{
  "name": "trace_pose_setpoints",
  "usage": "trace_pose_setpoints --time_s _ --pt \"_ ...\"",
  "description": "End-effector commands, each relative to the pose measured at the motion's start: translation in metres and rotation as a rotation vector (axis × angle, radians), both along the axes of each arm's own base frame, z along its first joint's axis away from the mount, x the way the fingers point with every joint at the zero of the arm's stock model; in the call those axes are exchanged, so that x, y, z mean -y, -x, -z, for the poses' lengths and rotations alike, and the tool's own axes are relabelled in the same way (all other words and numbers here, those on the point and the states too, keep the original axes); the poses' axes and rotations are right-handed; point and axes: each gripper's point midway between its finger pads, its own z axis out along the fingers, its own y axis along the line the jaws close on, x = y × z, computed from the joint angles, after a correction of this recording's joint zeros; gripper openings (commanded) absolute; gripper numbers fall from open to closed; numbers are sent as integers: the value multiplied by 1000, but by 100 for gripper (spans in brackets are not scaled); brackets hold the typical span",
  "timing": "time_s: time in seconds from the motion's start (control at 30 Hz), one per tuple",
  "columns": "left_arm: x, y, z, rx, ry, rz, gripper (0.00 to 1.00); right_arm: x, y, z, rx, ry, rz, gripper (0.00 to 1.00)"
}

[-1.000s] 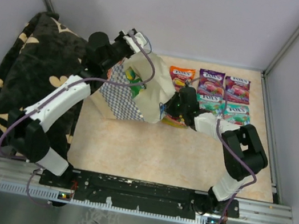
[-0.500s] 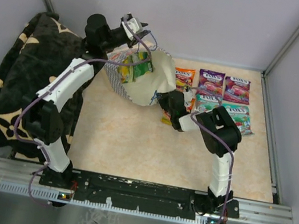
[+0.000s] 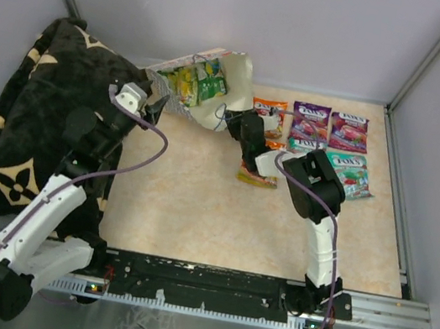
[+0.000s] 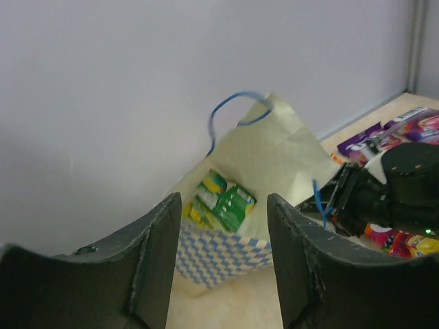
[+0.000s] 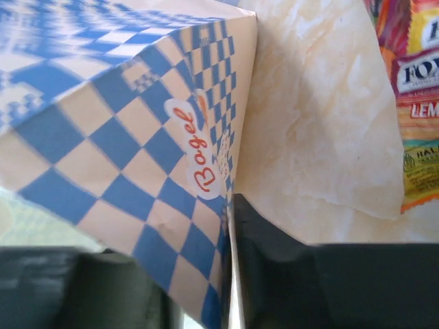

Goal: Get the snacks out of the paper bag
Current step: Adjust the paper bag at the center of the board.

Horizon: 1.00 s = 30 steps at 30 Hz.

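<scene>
Beige surface (image 3: 195,211), far edge: the paper bag (image 3: 235,69) lies tipped, green and yellow snacks (image 3: 191,84) inside. My left gripper (image 4: 223,205) hangs spread, empty; my right gripper (image 3: 229,121) is opening at the bag's checkered edge. Best move: lift that edge, spill them gently.

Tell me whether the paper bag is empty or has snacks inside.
Not empty. Green and yellow packets show through the open mouth of the paper bag, which lies tipped over.

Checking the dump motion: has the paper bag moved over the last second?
Yes. The paper bag has shifted toward the far wall, judged against the unmoved purple packet.
</scene>
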Motion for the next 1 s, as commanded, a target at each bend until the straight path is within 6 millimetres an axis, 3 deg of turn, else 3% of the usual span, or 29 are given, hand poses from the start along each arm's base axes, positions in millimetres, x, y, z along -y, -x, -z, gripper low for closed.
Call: trace_pose_setpoints --time_s 0.0,0.1,0.2,0.27,0.37,0.47,0.6,0.8,0.97 --pt "-40 -22 63 -148 197 -241 60 -6 6 -4 33 40 -10 44" --pt "-41 -24 93 -235 269 -257 62 -19 27 -4 45 112 -94 79" --pt "-32 -32 110 -316 318 -240 68 -40 54 -9 29 172 -238 98" --pt "-29 -39 118 -359 348 -242 72 -50 79 -9 -2 229 -341 99" --pt "-28 -39 113 -338 412 -230 74 -47 113 -5 -36 335 -425 99" --pt "-23 -37 112 -348 458 -199 75 -48 133 -3 -68 372 -503 99" --pt "-25 -50 129 -397 448 -245 75 -46 132 -6 -78 513 -554 99" --pt "-48 -79 167 -437 424 -442 75 -51 141 14 -123 569 -656 99" --pt "-57 -87 187 -465 420 -516 71 -44 155 28 -153 603 -694 99"
